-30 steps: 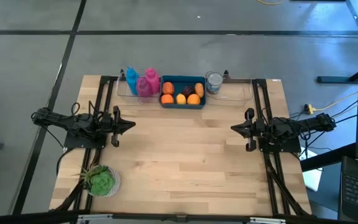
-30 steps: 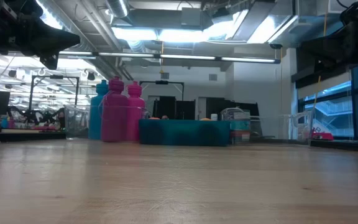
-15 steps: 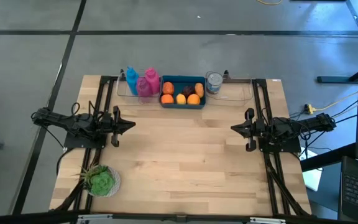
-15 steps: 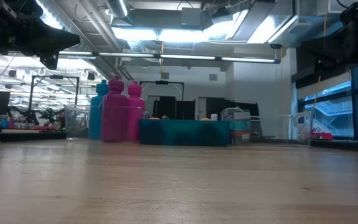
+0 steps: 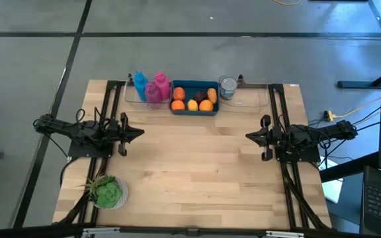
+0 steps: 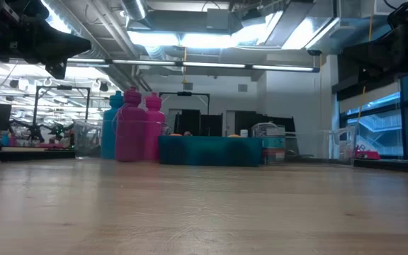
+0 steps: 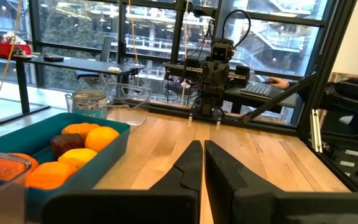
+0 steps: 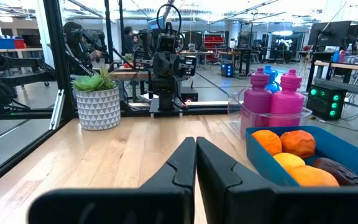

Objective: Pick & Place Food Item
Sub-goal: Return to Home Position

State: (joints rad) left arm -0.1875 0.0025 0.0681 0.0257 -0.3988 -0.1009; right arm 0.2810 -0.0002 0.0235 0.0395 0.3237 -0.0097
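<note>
Blue bin [image 5: 194, 113] is holding fruit [image 5: 192, 104]: likely light, firm-skinned, rolling easily, best pinched across the middle. Left claw [image 5: 139, 131] and right claw [image 5: 249, 137] are resting closed, empty.

Black left arm [image 5: 78, 130] (cables looped) carries a wedge-shaped end effector [image 7: 202, 148].

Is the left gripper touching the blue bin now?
Apart. The high view shows bare tabletop between the left gripper and the blue bin at the far edge.
</note>
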